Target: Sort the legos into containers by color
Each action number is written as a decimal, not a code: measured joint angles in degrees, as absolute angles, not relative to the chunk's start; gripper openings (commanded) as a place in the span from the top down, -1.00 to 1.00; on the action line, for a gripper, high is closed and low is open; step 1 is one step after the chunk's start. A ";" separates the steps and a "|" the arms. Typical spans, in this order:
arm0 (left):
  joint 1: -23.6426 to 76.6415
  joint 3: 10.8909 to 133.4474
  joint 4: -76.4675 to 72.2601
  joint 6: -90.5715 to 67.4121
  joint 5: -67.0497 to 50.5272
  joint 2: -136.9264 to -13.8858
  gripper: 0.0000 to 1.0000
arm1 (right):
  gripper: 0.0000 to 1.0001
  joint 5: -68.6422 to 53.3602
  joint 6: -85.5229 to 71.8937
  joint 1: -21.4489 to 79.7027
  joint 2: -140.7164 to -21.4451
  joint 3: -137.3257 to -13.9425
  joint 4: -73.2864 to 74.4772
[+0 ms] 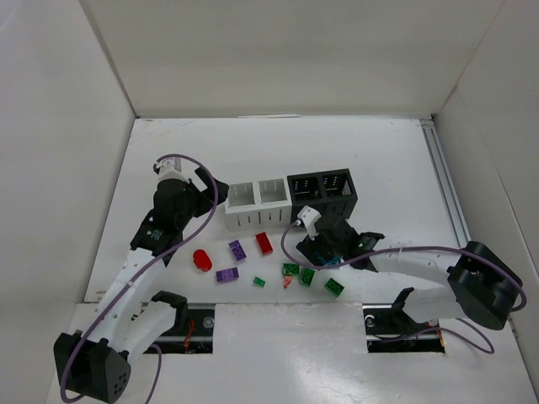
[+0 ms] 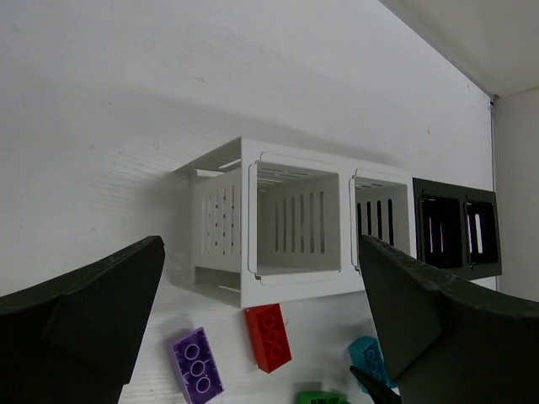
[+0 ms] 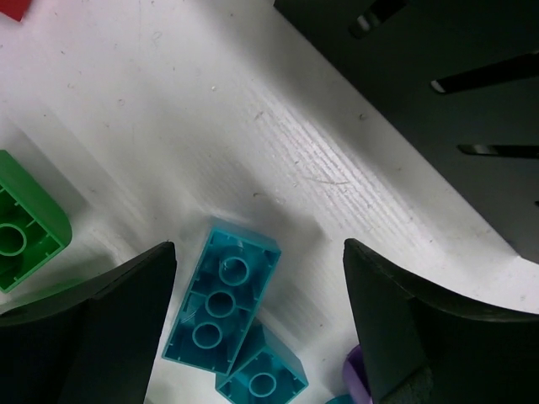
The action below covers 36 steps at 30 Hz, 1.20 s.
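Straddling teal brick (image 3: 221, 303) beside black bins (image 3: 438, 109) with right gripper (image 3: 257, 246) spread, not yet clamped; liable to drag second teal brick (image 3: 261, 374) touching it. Idling by white bins (image 2: 248, 252) with left gripper (image 2: 259, 242) agape.

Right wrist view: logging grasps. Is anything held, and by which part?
Nothing is held: the right gripper stands open around the teal brick; the left gripper is empty.
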<state>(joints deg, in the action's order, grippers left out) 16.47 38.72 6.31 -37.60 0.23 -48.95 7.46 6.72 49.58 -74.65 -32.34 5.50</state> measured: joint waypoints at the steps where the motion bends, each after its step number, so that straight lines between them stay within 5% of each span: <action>1: 16.47 38.70 6.26 -37.60 0.23 -48.95 -0.99 | -0.62 7.35 6.48 49.58 -74.65 -32.16 5.48; 8: 16.47 38.70 6.28 -37.60 0.64 -48.95 -0.99 | 0.14 4.89 5.34 49.15 -75.20 -31.64 5.02; 12: 16.47 38.70 6.31 -37.78 0.82 -48.95 -0.99 | 0.36 3.18 5.63 49.08 -74.98 -31.22 4.36; 24: 16.47 38.70 6.33 -38.04 1.13 -48.14 -0.99 | 0.51 -3.75 18.76 47.51 -64.42 -39.24 4.86; 36: 19.22 38.70 6.20 -37.08 -0.08 -48.64 -0.99 | 0.51 -3.75 25.39 28.95 -68.45 -53.06 0.78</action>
